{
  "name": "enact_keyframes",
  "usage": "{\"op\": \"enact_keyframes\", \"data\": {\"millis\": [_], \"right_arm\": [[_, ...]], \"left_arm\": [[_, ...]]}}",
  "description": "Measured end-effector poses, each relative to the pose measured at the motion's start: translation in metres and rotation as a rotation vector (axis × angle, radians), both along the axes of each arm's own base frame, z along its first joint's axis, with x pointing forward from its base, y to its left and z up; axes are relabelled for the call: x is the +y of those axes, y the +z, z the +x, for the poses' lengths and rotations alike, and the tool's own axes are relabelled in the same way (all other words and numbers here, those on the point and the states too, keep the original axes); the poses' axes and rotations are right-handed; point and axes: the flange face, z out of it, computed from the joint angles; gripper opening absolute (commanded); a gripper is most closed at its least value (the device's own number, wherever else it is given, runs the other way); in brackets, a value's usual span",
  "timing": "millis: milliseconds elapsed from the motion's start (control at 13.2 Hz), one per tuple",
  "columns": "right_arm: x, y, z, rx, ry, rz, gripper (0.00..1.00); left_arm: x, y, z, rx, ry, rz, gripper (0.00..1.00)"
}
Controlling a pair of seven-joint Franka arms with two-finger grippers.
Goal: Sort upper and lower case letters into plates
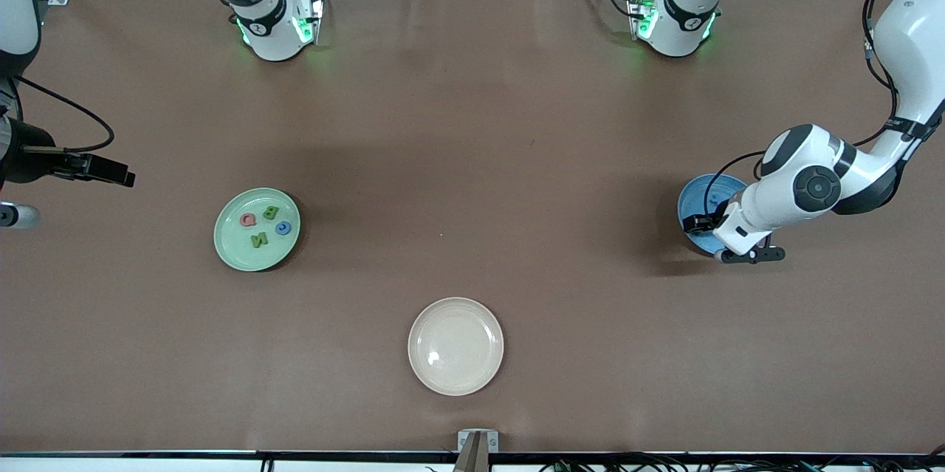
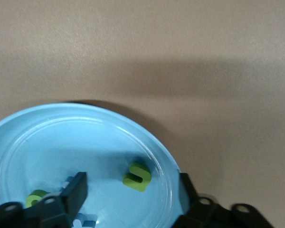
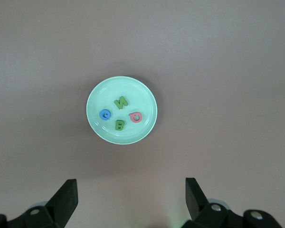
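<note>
Left gripper (image 2: 130,194) hangs low over the blue plate (image 2: 47,142), fingers (image 2: 76,190) spread wide, clamping nothing; a green letter (image 2: 137,176) lies flat on the plate between them, apparently not touched, though the view is too close to be sure; another green letter (image 2: 36,198) and pale blue bits lie by one finger, half hidden. Right gripper (image 3: 130,199) waits high off the right arm's end of the bench (image 1: 472,125), fingers wide apart, empty; its wrist view looks down on the mint plate (image 3: 97,92) with four letters: green N (image 3: 120,101), blue C (image 3: 105,114), green B (image 3: 119,125), red Q (image 3: 136,116). Front view alone shows the cream plate (image 1: 455,346), bare, nearest the camera; there the blue plate is mostly covered by the left arm, bent in from the bench's left-arm end with wrist pointing down.
</note>
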Motion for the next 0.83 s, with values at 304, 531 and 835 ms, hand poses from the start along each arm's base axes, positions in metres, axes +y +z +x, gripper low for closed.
{"op": "enact_keyframes", "data": {"millis": [304, 531, 835], "right_arm": [[-0.001, 0.002, -0.002, 0.002, -0.001, 0.001, 1.00], [-0.003, 0.008, -0.005, -0.008, -0.004, 0.001, 1.00], [-0.005, 0.011, -0.006, -0.012, -0.007, 0.004, 1.00]], "left_arm": [[0.024, 0.034, 0.013, 0.002, 0.066, -0.058, 1.00], [0.049, 0.074, 0.016, 0.048, 0.023, -0.172, 1.00], [0.027, 0.137, 0.007, 0.035, 0.013, -0.202, 1.00]]}}
